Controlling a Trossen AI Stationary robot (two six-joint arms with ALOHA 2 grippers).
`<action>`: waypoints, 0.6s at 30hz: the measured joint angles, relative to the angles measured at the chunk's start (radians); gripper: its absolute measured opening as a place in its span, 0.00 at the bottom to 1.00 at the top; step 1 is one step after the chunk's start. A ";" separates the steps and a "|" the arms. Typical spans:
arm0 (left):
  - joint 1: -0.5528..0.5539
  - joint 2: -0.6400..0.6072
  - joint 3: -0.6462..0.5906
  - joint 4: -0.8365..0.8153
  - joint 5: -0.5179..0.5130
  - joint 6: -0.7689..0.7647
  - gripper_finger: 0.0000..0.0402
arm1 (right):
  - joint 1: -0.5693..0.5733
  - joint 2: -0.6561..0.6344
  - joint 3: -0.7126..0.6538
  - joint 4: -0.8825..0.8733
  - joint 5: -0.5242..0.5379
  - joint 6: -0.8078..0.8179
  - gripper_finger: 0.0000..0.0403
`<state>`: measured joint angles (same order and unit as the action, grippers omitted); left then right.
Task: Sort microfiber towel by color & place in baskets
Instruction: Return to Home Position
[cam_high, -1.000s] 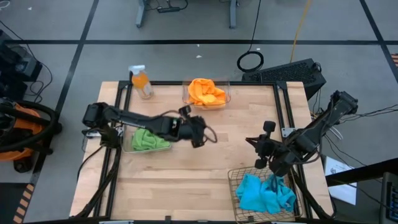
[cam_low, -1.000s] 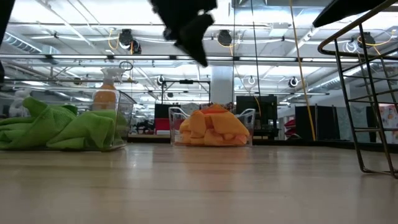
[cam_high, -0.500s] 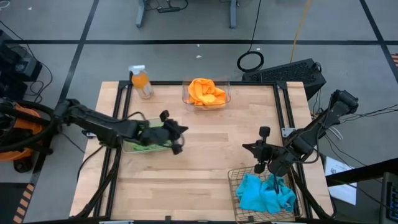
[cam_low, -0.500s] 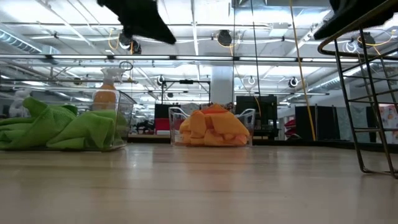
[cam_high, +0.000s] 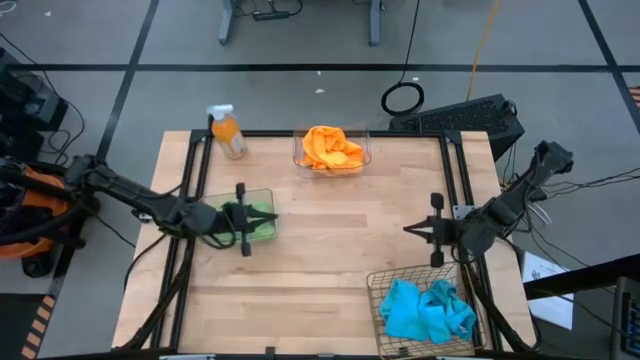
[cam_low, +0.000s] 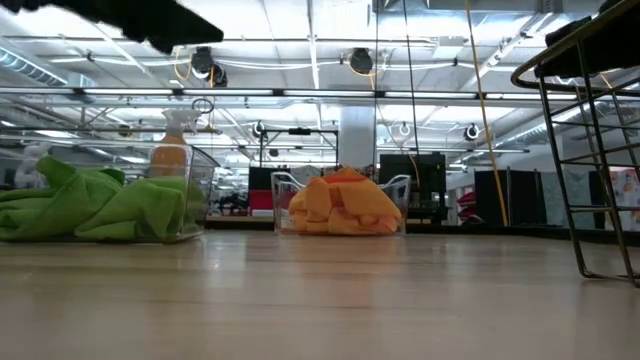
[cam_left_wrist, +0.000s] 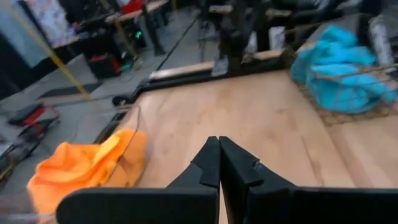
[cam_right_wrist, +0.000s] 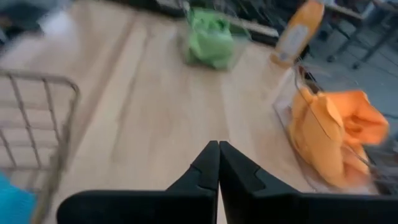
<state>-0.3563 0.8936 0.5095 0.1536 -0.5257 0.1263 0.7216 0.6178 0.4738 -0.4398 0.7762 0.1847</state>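
Observation:
Green towels (cam_high: 262, 226) lie in a clear tub (cam_low: 195, 190) at the table's left. Orange towels (cam_high: 332, 148) fill a clear tub (cam_high: 364, 150) at the far middle. Blue towels (cam_high: 428, 308) lie in the wire-mesh basket (cam_high: 375, 285) at the near right. My left gripper (cam_left_wrist: 219, 163) is shut and holds nothing; it hovers over the green tub and points toward the table's right. My right gripper (cam_right_wrist: 219, 165), also shut with nothing in it, hangs above the table just beyond the wire basket (cam_right_wrist: 37, 124) and points left.
An orange spray bottle (cam_high: 228, 132) stands at the far left corner, behind the green tub. Bare wood (cam_high: 340, 240) stretches across the table's middle between the two grippers. Dark frame rails (cam_high: 455, 170) run along the table's sides.
My left gripper has drawn back from the table's middle toward the left edge, coming to hover over the green tub, and has tipped up from pointing down to nearly level. My right arm has folded back a little, and its gripper has tipped up toward level. The towels lie as before.

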 joint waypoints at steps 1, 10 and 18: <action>0.006 -0.018 -0.028 0.032 0.025 0.009 0.01 | 0.000 -0.028 -0.018 0.031 -0.007 -0.018 0.00; 0.050 -0.181 -0.246 0.279 0.316 0.074 0.00 | -0.003 -0.203 -0.158 0.251 -0.047 -0.193 0.00; 0.097 -0.272 -0.338 0.320 0.456 0.092 0.00 | -0.003 -0.275 -0.279 0.338 -0.060 -0.206 0.00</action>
<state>-0.2594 0.6214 0.1716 0.4732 -0.0700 0.2180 0.7189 0.3430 0.1947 -0.1013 0.7159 -0.0211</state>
